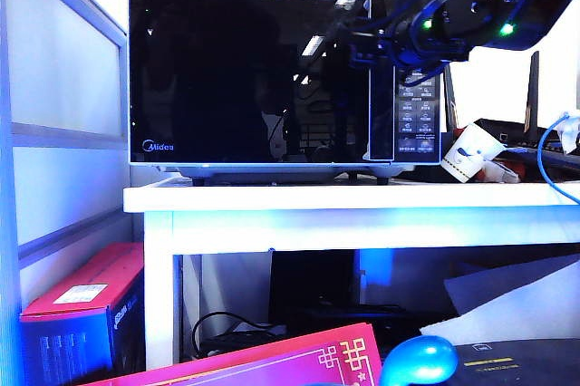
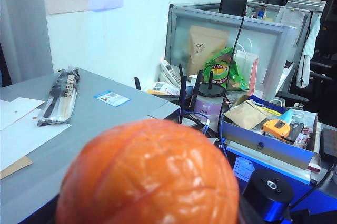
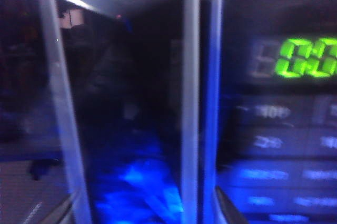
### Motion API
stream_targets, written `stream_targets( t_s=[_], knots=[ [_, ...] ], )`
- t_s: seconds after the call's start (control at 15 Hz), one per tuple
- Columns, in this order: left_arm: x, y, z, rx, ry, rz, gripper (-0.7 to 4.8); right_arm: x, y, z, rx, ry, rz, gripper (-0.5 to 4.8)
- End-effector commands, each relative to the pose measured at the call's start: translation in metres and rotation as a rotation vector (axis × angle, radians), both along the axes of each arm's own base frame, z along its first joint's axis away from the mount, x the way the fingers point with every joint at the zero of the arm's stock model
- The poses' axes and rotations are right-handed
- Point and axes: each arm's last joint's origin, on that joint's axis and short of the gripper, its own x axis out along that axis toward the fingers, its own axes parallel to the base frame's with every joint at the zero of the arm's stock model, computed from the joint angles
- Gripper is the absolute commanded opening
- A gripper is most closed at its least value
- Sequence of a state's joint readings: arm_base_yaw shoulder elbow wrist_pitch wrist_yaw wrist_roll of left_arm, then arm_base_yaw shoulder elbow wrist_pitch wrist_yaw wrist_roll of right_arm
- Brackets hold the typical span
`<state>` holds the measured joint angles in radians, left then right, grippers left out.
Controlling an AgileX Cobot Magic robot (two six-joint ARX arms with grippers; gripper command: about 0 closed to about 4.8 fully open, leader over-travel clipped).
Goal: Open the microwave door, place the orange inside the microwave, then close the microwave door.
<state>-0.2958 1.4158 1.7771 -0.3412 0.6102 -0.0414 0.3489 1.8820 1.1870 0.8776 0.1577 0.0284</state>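
Reaching for the glossy black glass microwave door, the right gripper sits at its three-o'clock handle edge, jaw state unclear in blur. The left gripper apparently clamps the lumpy round orange. Hooking squarely should swing it open.

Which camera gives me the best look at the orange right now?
The left wrist view: the orange fills the near foreground, sharp and unobstructed, at the left pincer. The exterior view shows only the microwave with the right pincer at its door; the right wrist view shows no orange.
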Motion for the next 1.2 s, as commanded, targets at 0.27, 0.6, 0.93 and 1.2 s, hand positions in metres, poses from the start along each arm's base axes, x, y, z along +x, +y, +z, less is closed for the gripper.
stream_targets(
  t_s=[0.27, 0.6, 0.93, 1.2],
  knots=[
    [-0.003, 0.0, 0.003, -0.002, -0.019, -0.006, 2.14, 0.001, -0.003, 0.003, 0.002, -0.015, -0.008, 2.2],
    [-0.003, 0.0, 0.003, -0.002, -0.018, -0.006, 2.14, 0.0, -0.002, 0.006, 0.008, -0.032, -0.003, 2.2],
    [-0.003, 0.0, 0.003, -0.002, -0.018, -0.006, 2.14, -0.009, -0.003, 0.023, 0.015, -0.052, 0.004, 2.2],
    [-0.003, 0.0, 0.003, -0.002, -0.018, -0.006, 2.14, -0.009, -0.002, 0.02, -0.003, -0.014, 0.022, 2.2]
  ],
)
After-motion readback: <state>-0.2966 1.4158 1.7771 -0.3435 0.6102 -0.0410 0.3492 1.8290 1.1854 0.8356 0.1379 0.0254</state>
